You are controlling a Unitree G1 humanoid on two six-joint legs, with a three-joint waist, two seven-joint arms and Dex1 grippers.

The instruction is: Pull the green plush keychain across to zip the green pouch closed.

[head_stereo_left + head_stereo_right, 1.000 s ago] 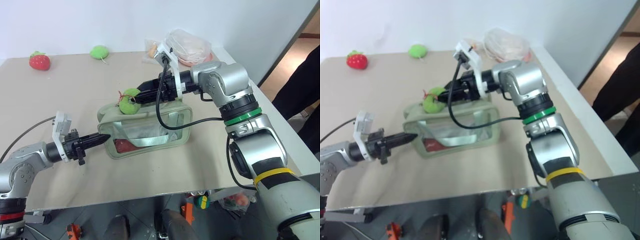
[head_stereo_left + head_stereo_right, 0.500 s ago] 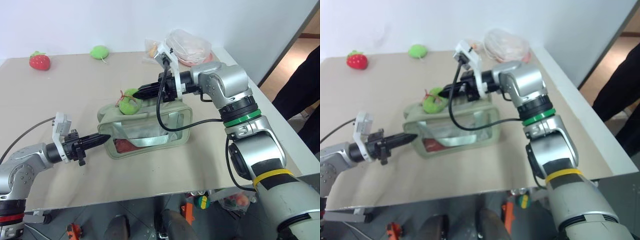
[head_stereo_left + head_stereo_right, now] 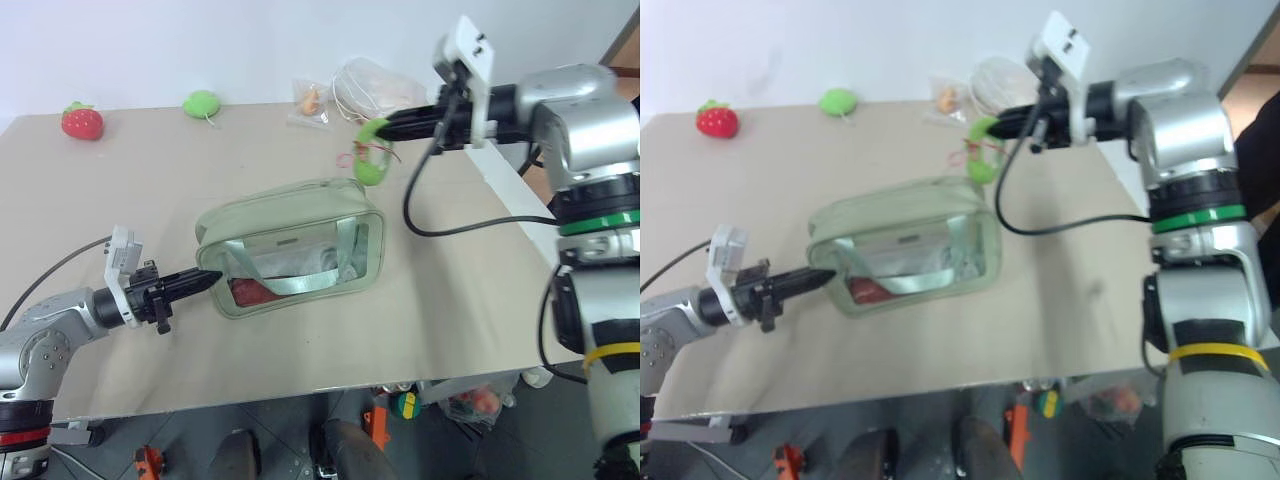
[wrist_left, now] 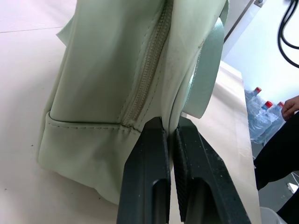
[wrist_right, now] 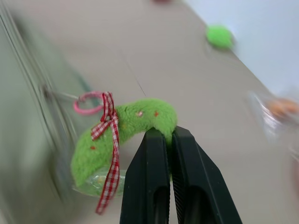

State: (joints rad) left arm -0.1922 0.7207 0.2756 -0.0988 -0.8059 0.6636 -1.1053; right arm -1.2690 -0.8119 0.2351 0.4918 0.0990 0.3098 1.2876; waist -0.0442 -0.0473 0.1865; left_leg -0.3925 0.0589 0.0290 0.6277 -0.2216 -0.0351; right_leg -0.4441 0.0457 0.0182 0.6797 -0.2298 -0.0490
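Right gripper (image 3: 388,127), jaws closed, pinches the keychain (image 3: 371,163), a small fuzzy lime-green curl tied with a red-and-white checked ribbon and a pink ring. It hangs in the air, above and just past the far right corner of the pouch (image 3: 291,246).

Left gripper (image 3: 205,279), also closed, nips a fold of fabric at the near left end of the pouch. In the left wrist view the zipper's teeth look meshed along the part shown.

The pouch lies on a tan table (image 3: 120,200), a pale sage bag with clear sides, a webbing strap and something red inside.

Both things look light and soft. The plush probably squashes under the fingers, so a hold near its tied end, close to the ring, would likely pull the slider more directly. The pouch looks floppy, with slick plastic walls; it would likely slide or buckle under a pull unless its end seam is pinned.
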